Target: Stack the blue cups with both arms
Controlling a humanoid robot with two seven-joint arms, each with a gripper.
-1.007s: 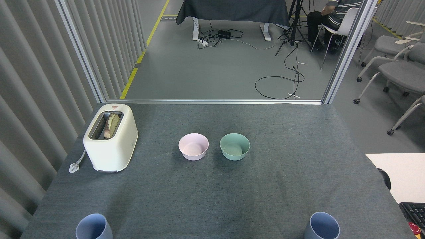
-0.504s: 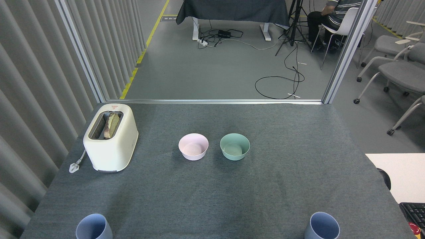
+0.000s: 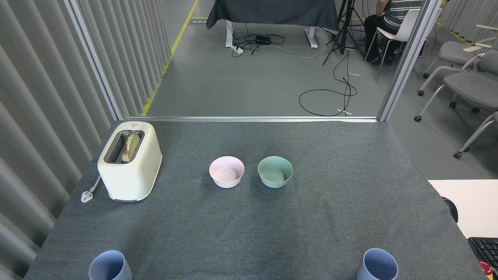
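Blue cups: left cup (image 3: 109, 265) and right cup (image 3: 377, 264) stood upright, well apart, at the bench's (image 3: 334, 217) near corners. Neither hand was in view; grip state untold. Beyond: pink bowl (image 3: 227, 172), green bowl (image 3: 275, 171), toaster (image 3: 129, 160).

- Even, bright overhead light fills the room, with no harsh glare on the grey worktop (image 3: 330, 217).
- Soft, short shadows sit beneath the pink bowl (image 3: 227, 172) and the green bowl (image 3: 275, 172).
- A faint darker band runs down the middle of the worktop cloth.
- The white toaster (image 3: 130, 161) shows a mild sheen, not blown out.
- Focus is sharp front to back; cables on the floor (image 3: 249, 89) read clearly.
- Wall slats at left splay outward toward the frame's edge.
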